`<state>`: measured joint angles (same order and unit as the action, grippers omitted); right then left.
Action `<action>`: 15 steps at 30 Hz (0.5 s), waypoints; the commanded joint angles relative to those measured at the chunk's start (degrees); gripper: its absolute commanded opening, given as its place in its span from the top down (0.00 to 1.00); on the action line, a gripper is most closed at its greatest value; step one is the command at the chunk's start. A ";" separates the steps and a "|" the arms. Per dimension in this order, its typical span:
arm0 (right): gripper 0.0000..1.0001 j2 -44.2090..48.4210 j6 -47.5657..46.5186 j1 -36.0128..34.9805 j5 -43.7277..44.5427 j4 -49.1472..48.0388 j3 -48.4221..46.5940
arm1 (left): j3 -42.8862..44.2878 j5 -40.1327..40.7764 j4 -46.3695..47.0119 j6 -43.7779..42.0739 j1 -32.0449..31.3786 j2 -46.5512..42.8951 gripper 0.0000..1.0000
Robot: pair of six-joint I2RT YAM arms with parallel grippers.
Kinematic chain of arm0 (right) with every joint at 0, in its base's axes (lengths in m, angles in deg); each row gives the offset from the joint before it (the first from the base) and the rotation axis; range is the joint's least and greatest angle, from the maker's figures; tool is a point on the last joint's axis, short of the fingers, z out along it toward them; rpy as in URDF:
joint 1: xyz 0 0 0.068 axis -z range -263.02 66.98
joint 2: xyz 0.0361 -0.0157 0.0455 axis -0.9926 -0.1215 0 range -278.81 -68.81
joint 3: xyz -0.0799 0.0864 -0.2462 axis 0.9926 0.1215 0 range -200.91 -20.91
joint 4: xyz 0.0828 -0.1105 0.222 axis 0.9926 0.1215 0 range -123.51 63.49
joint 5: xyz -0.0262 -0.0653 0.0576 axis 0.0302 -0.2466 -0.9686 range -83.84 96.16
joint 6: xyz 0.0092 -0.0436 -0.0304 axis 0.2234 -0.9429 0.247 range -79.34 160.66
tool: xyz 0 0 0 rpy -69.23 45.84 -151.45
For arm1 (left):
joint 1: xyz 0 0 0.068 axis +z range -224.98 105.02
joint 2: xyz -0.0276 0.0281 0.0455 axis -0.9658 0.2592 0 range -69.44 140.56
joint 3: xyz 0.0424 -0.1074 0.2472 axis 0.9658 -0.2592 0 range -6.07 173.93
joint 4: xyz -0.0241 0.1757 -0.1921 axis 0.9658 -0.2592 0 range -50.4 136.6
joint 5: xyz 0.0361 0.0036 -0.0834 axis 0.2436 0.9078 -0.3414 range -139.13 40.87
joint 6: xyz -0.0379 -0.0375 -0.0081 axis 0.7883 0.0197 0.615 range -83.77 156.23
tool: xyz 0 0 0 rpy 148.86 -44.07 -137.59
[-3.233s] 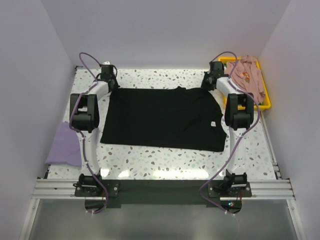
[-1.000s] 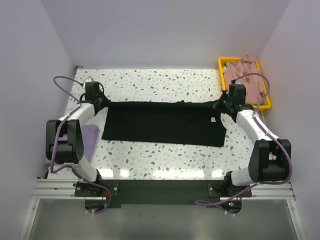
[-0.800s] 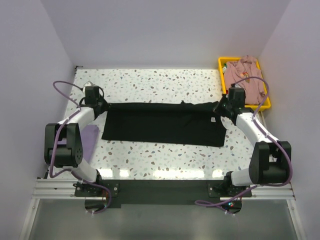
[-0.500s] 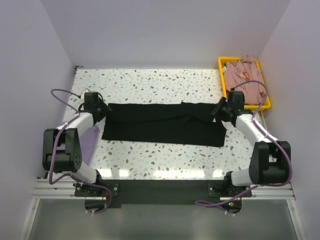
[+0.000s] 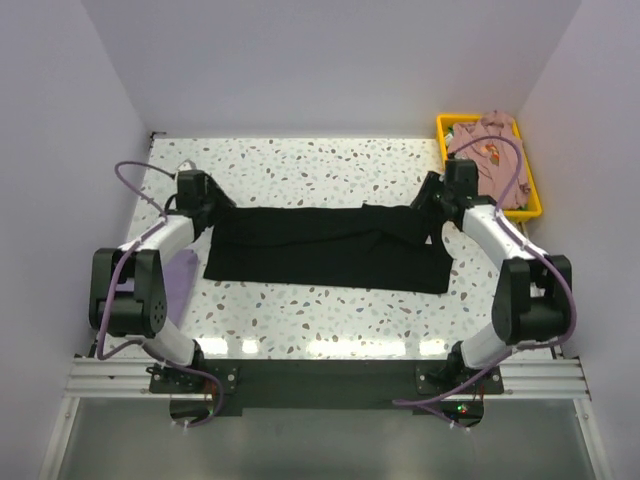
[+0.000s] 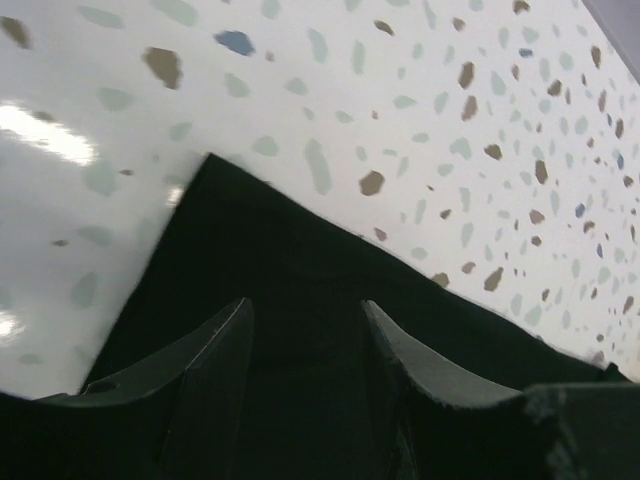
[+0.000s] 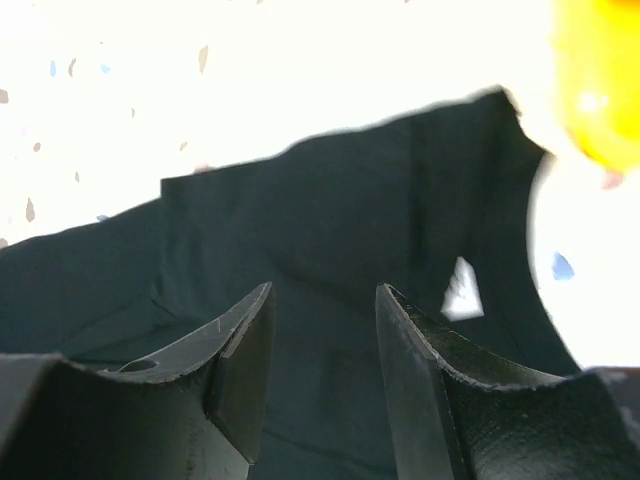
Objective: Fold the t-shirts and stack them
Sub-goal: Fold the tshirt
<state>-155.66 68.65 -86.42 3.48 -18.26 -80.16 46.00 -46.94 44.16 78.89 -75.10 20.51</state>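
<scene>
Hovering over black t-shirt (image 5: 330, 250) (folded once): left pincer (image 6: 305, 312), right pincer (image 7: 326, 296), both parted.

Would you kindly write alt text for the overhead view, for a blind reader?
A black t-shirt lies folded into a wide band on a speckled table, the left end effector and right end effector open at its far corners. A lavender t-shirt lies at the left edge; a pink t-shirt fills a yellow bin at far right.

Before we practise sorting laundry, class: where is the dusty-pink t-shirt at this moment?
In the top view, the dusty-pink t-shirt lies heaped in the yellow bin at the table's far right corner, just beyond the right gripper.
</scene>
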 commanded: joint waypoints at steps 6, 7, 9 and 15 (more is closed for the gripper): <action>0.52 -16.05 -5.31 -9.60 2.50 -0.83 -15.37 | 2.69 -10.28 10.08 -1.26 -6.90 5.41 0.49; 0.52 -17.12 -5.31 -10.13 2.50 -0.83 -16.33 | 2.33 -10.28 10.69 -0.82 -8.22 5.67 0.49; 0.52 -19.31 -5.31 -11.88 3.63 -0.57 -19.05 | 0.32 -10.37 12.36 0.50 -9.02 6.02 0.49; 0.51 -25.12 -5.67 -17.16 11.72 0.40 -24.69 | -1.45 -10.81 15.44 1.82 -10.16 7.34 0.50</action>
<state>-180.07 63.97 -101.70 8.90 -17.61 -100.88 45.15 -56.68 54.63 79.54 -85.15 26.94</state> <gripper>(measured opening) 0.485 0.503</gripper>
